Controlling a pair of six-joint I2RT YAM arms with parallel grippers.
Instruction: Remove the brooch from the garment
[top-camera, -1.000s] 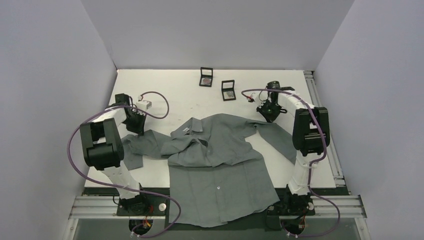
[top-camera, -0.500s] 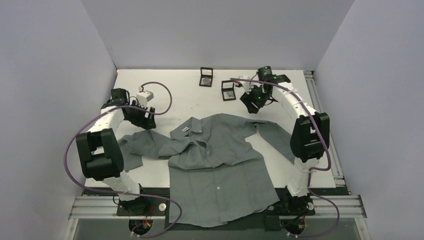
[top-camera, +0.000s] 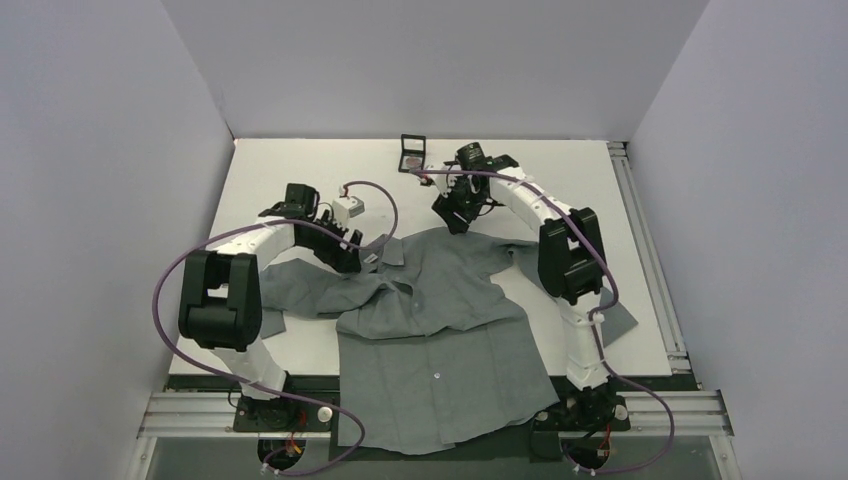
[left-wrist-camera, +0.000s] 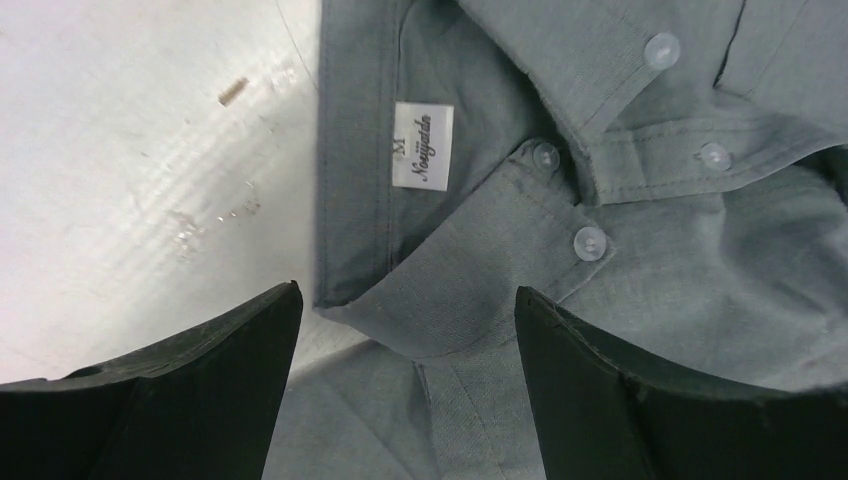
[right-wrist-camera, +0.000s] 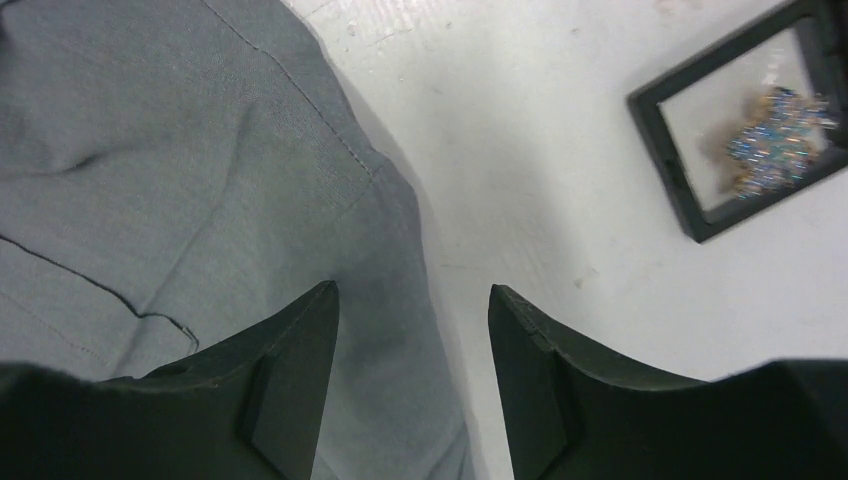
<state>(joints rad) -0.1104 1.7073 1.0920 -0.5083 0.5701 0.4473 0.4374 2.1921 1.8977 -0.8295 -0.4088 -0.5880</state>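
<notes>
Plain grey garment (top-camera: 430, 300) (white buttons (left-wrist-camera: 590, 243)), black-framed box (right-wrist-camera: 670, 160) on white table (top-camera: 280, 160).

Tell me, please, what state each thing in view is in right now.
garment, spread front-up, rumpled across the chest, collar open.
left gripper, open, above the collar.
right gripper, open, above the garment's edge.
black box, lying flat, a sparkly piece inside.
second black box, at the far side, a round dark piece inside.
brooch, not visible on the garment in any view.
</notes>
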